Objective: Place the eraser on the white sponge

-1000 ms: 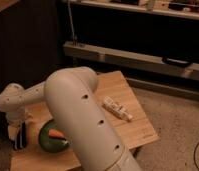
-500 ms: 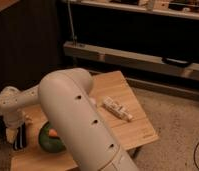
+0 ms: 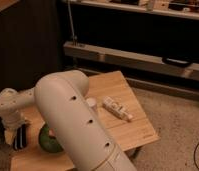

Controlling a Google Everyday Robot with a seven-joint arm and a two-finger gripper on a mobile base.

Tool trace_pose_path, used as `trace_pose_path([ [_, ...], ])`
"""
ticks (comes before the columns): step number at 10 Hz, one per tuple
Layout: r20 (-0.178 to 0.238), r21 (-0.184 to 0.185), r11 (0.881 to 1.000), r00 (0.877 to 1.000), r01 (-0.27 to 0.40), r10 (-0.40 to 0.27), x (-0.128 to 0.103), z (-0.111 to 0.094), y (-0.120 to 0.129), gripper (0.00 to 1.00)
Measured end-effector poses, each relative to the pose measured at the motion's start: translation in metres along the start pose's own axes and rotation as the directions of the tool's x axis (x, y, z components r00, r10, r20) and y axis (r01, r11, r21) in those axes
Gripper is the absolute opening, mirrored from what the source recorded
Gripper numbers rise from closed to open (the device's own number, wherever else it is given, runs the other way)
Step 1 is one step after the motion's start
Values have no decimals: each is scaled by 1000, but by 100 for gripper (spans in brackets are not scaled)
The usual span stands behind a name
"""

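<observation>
Our arm (image 3: 73, 117) reaches across, still hiding part of the green bowl (image 3: 44, 144). The gripper (image 3: 14, 128) stays at the table's (image 3: 138, 131) near left, against the eraser (image 3: 21, 137) (gripped or not, we cannot tell). We see no white sponge yet.

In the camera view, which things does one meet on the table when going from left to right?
The pincer at the left edge of the table, the eraser just beside it → green round object → white cup → white oblong packet.
</observation>
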Motion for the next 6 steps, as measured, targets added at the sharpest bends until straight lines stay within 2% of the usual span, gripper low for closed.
trace_pose_path([
  [2, -5, -13, 1000, 1000, 0, -1, -1, 6, 0, 77],
  [3, -6, -16, 1000, 1000, 0, 0, 0, 7, 0, 71],
  [4, -5, -18, 1000, 1000, -2, 1, -1, 8, 0, 59],
  [6, -2, -18, 1000, 1000, -5, 5, 0, 8, -2, 41],
])
